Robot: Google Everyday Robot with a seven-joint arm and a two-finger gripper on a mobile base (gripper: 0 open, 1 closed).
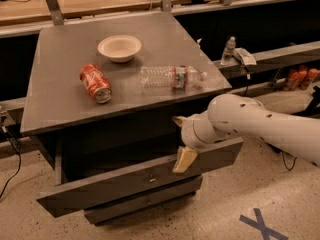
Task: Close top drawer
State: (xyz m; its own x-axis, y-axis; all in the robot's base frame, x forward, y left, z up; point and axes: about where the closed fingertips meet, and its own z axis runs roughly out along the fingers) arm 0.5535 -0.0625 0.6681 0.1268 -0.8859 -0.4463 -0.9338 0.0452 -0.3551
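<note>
Camera view is showing the top drawer [100, 190] standing open under the counter [55, 109]. Its front is sticking out past the shallower drawer [145, 202] below, knob [152, 180] at centre. On the counter a red can [95, 83] is lying on its side, a white bowl [119, 48] is sitting behind it, and a clear bottle [172, 77] is lying near the right edge. The hand [185, 156] is hanging across the front's upper edge, right of the knob, with the white arm [260, 126] reaching in from the right. The hand is wide open. A blue tape cross [260, 223] is lying on the floor.
</note>
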